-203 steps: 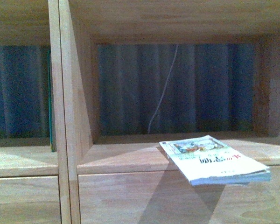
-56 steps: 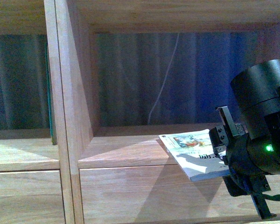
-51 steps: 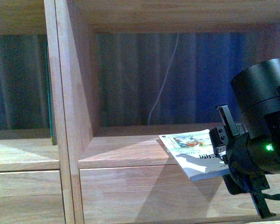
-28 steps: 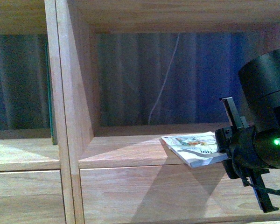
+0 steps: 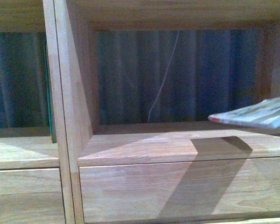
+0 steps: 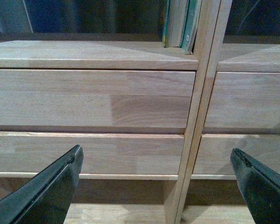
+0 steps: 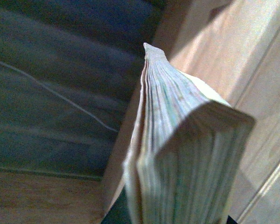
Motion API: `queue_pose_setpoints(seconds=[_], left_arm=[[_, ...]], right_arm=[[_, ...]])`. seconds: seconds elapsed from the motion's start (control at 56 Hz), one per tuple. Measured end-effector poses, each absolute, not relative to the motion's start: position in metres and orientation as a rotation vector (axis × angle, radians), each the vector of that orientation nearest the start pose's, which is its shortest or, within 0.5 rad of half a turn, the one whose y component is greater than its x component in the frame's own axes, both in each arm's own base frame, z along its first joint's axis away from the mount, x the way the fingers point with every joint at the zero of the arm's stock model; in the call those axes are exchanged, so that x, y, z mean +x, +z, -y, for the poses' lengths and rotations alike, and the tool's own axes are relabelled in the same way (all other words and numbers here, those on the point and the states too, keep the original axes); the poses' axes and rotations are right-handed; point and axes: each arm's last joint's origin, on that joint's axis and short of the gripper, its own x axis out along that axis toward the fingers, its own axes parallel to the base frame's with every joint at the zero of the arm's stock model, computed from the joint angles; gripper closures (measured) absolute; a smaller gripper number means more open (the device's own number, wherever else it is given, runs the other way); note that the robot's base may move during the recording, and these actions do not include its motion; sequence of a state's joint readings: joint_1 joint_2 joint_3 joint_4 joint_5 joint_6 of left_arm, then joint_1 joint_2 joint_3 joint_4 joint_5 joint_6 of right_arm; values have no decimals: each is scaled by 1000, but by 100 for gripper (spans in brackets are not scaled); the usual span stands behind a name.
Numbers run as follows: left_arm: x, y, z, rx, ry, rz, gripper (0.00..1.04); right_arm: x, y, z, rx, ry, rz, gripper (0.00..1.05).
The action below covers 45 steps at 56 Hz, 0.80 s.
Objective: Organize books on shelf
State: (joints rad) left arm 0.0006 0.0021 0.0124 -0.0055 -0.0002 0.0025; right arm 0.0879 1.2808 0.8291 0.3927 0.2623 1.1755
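The white-covered book [image 5: 256, 114] hangs roughly flat above the board of the right cubby of the shelf [image 5: 65, 116], at the right edge of the front view, and throws a shadow on the board. The right wrist view looks along its page edges [image 7: 177, 154]; my right gripper is shut on it, with its fingers hidden behind the pages. A slim dark green book [image 5: 48, 93] stands against the divider in the left cubby. Low before the drawer fronts [image 6: 93, 98] my left gripper [image 6: 156, 186] is open and holds nothing. Upright books [image 6: 179, 23] stand in the cubby above it.
A dark blue curtain [image 5: 214, 74] with a thin white cord [image 5: 163, 79] hangs behind the backless cubbies. The vertical divider [image 6: 200, 116] runs between the left gripper's fingers [image 6: 51, 186]. An open wooden compartment and its board show below the lower drawer.
The white-covered book has come up off the shelf board and moved right. The right arm, which filled the front view's right side, has gone out of that view.
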Motion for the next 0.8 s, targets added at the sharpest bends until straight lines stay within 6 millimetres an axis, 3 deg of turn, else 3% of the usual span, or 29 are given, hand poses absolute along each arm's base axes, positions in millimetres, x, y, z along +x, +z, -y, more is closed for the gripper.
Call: queue_pose_setpoints(seconds=[0.143, 0.393, 0.589, 0.804], left_arm=[[97, 167, 0, 2, 1, 5, 7], [97, 167, 0, 2, 1, 5, 7], [97, 167, 0, 2, 1, 5, 7], [97, 167, 0, 2, 1, 5, 7]], right_arm=[[261, 325, -7, 1120, -110, 122, 97], [216, 350, -13, 1021, 16, 180, 97], [172, 370, -39, 921, 226, 286, 97], [165, 380, -62, 858, 338, 305, 97]])
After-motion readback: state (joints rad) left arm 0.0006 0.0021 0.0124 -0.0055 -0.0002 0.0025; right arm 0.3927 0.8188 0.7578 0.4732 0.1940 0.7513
